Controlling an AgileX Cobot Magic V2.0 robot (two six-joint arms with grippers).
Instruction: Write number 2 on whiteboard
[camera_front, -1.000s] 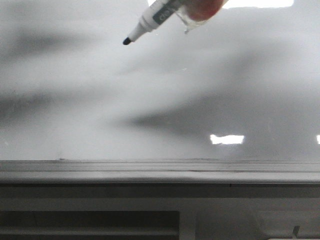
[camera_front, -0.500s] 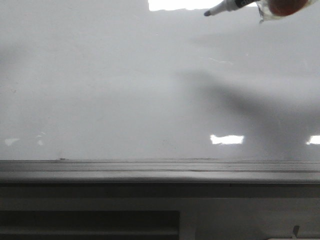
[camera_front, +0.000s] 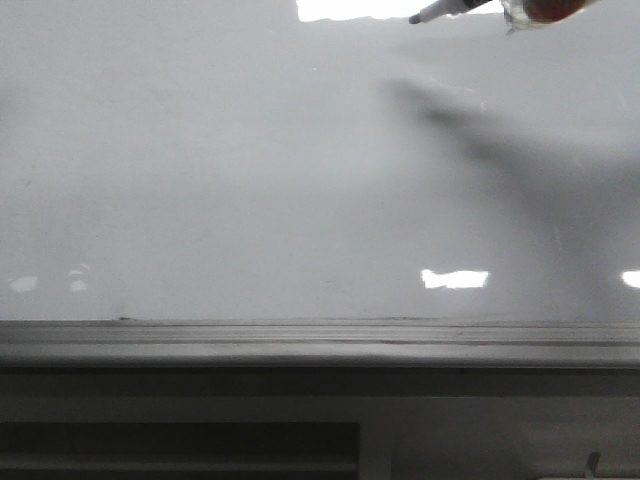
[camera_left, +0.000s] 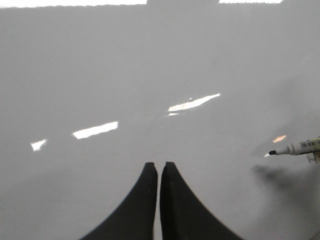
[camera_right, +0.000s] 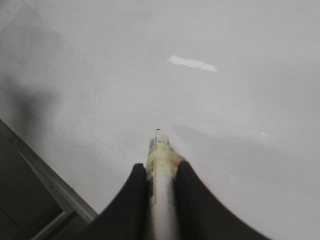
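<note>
The whiteboard (camera_front: 250, 170) is glossy pale grey and fills the front view. No number 2 shows on it in any view. A white marker (camera_front: 445, 10) with a black tip juts in at the top right of the front view, its tip pointing left, its shadow falling below. My right gripper (camera_right: 160, 170) is shut on the marker (camera_right: 160, 150), whose tip points at the board (camera_right: 210, 110). My left gripper (camera_left: 158, 167) is shut and empty over the board (camera_left: 125, 75); the marker (camera_left: 295, 148) shows far to its side.
A grey metal ledge (camera_front: 320, 340) runs along the board's lower edge, with a dark recess below it. The ledge also shows in the right wrist view (camera_right: 45, 182). Bright light reflections (camera_front: 453, 278) lie on the board.
The marker has moved up and to the right, from the upper middle to the top right edge of the front view. Its shadow on the board has shifted with it.
</note>
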